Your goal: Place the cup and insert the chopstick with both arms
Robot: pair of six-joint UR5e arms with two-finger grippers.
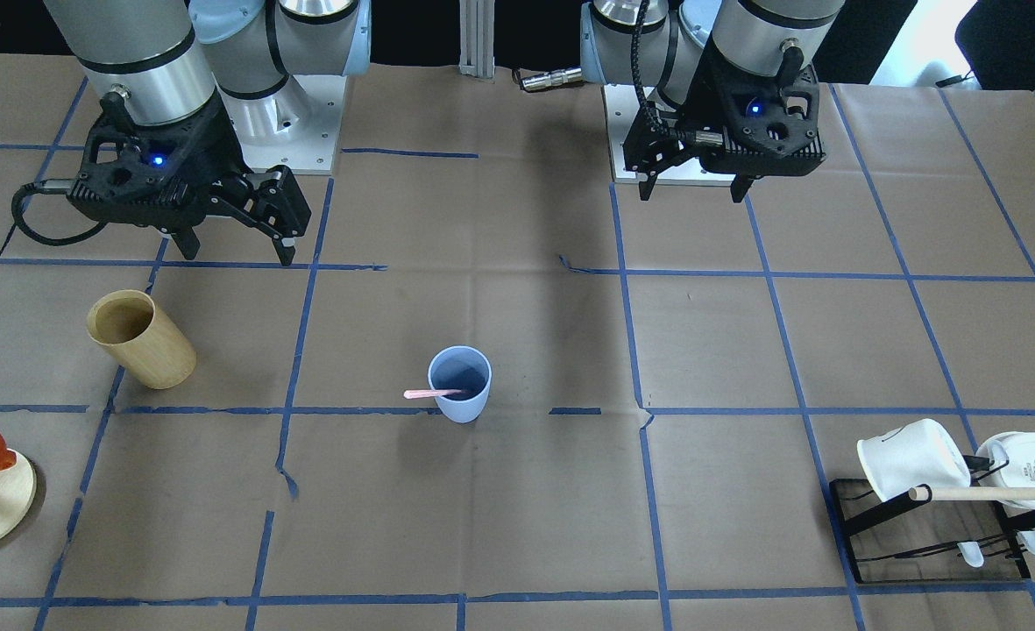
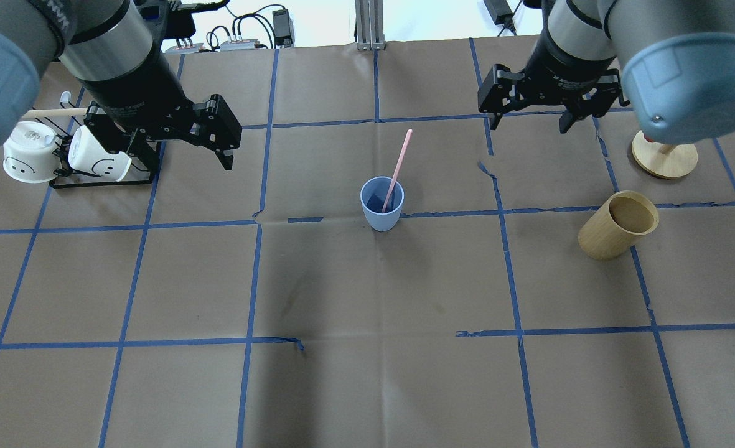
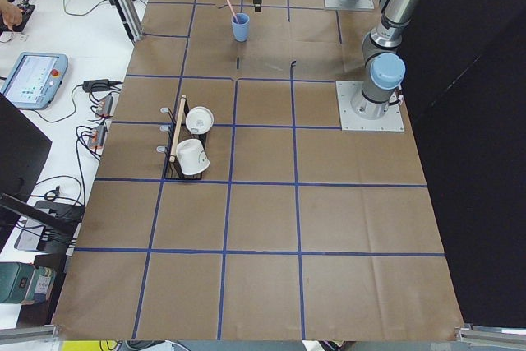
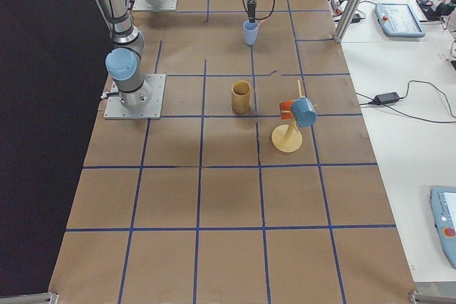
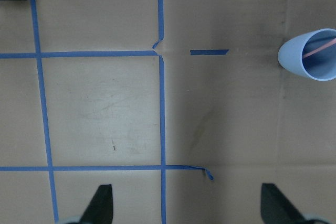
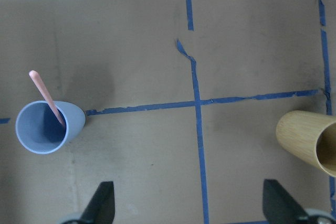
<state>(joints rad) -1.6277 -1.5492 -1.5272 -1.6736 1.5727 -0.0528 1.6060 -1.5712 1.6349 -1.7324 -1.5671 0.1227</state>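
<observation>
The cup (image 2: pixel 382 205) stands upright mid-table with the chopstick (image 2: pixel 398 165) leaning inside; left gripper (image 1: pixel 692 191) and right gripper (image 2: pixel 529 124) hang clear, jaws apart and empty; insertion looks done, so only retreat seems left

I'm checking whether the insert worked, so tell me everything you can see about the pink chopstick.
The chopstick is a thin, straight, pale-pink stick with a rounded upper end; its material is unclear. It stands tilted inside the upright light-blue cup, lower end down in it, shaft leaning on the rim, most of its length sticking out. Only the cup touches it; the left gripper and right gripper hang open, well apart from it.
</observation>
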